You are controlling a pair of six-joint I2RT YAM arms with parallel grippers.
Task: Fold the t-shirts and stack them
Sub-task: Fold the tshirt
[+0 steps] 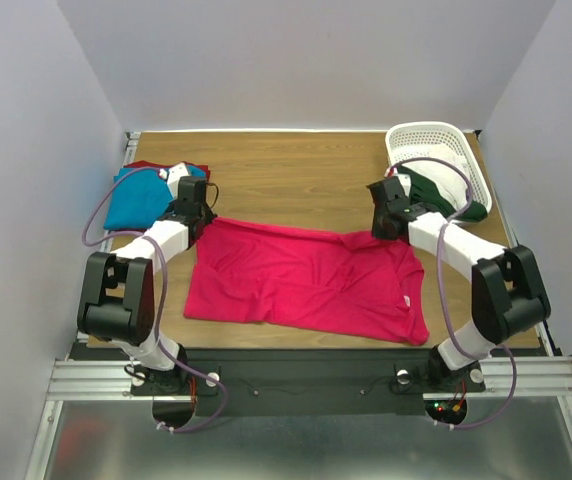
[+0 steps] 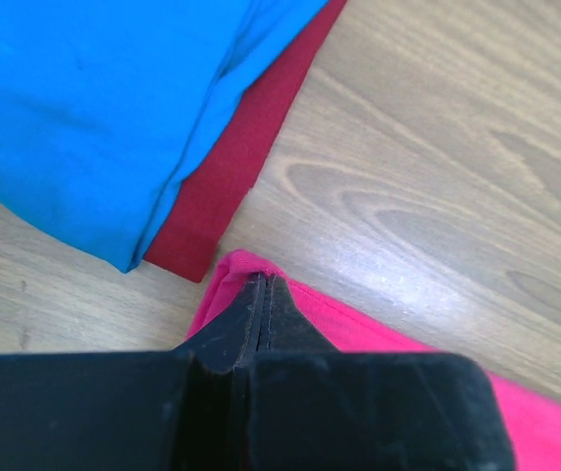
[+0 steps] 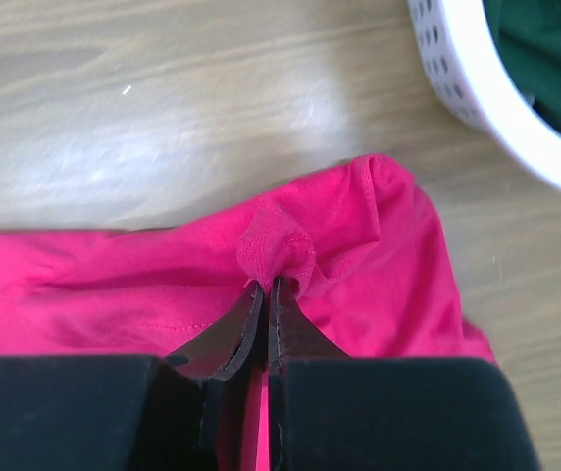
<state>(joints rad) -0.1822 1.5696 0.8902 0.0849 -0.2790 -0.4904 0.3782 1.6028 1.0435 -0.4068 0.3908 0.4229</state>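
We have the crimson-pink t-shirt (image 1: 306,285) spread mid-table, its long axis running left to right; the left gripper (image 2: 266,291) is clenched on its far-left corner and the right gripper (image 3: 266,292) pinches the far-right, so we judge the fold runs towards the near edge

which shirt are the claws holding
The pink shirt, spread across the table, pinched at its far corners. The blue shirt and dark red shirt lie stacked at the far left, untouched.

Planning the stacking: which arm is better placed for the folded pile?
Left, likely: the left gripper, pinching the pink shirt, sits beside the turquoise shirt; the right gripper is by the basket.
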